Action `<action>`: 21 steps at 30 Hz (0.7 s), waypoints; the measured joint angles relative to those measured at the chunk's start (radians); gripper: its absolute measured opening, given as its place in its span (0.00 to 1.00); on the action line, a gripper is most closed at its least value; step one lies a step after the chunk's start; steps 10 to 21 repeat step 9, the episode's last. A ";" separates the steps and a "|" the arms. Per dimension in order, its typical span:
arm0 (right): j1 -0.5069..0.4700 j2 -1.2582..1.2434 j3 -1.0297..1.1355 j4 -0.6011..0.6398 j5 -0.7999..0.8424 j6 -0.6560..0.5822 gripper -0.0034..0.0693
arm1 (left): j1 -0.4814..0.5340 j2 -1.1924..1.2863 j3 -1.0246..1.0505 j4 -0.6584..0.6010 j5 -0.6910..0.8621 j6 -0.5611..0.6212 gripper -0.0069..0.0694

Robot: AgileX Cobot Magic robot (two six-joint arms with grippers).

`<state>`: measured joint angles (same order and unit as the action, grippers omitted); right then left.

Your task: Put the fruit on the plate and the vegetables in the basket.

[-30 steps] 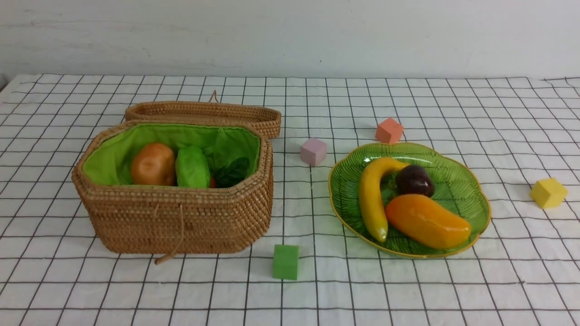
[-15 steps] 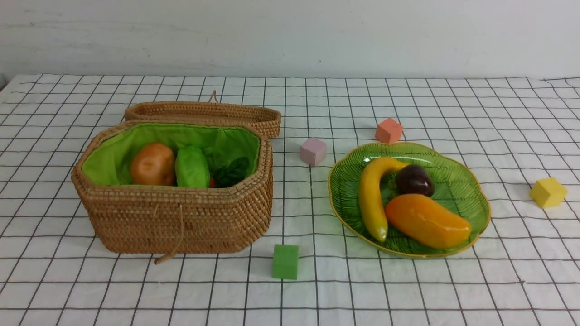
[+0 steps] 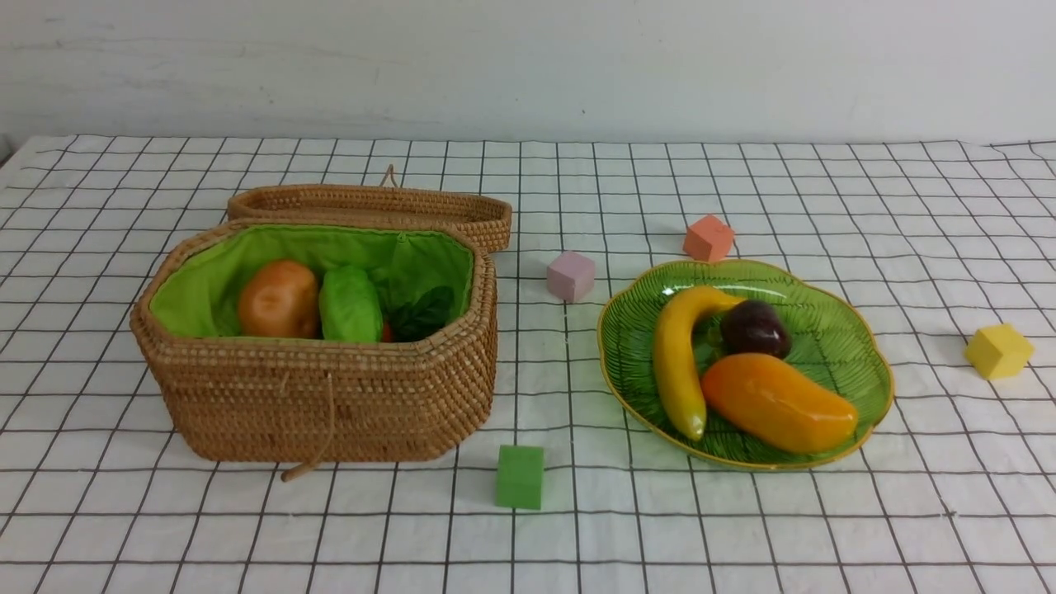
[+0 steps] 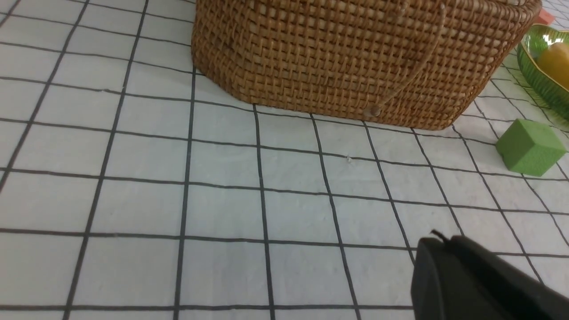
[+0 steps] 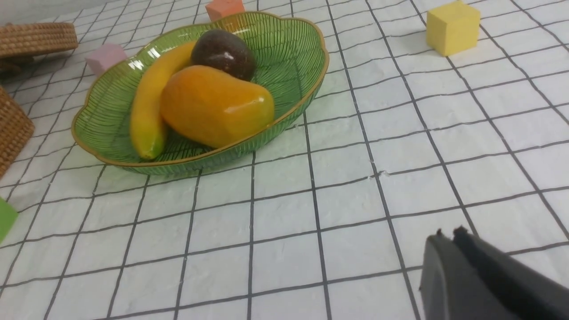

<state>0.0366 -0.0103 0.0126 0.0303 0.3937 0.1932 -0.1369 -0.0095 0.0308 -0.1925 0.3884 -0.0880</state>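
The stiff wicker basket (image 3: 318, 388), left, holds the potato (image 3: 279, 299), the green vegetable (image 3: 351, 304) and pepper leaves (image 3: 422, 313); the eggplant cannot be seen. On the fragile glass plate (image 3: 841, 346), right, lie the glossy, likely slippery mango (image 3: 777, 403), banana (image 3: 678, 359) and mangosteen (image 3: 754, 328), best gripped mid-body. The left gripper (image 4: 471, 280) and right gripper (image 5: 480, 280) appear pressed together, holding nothing.

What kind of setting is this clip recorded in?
Most likely a staged tabletop test bench, not a real kitchen: a grid-lined white cloth against a bare wall, toy produce in a wicker basket and on a green plate, with loose foam cubes scattered about.
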 joint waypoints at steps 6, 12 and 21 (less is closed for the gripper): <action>0.000 0.000 0.000 0.000 0.000 0.000 0.10 | 0.000 0.000 0.000 0.000 0.000 0.000 0.08; 0.000 0.000 0.000 0.000 0.000 0.000 0.10 | 0.000 0.000 0.000 0.000 0.000 0.000 0.08; 0.000 0.000 0.000 0.000 0.000 0.000 0.10 | 0.000 0.000 0.000 0.000 0.000 0.000 0.08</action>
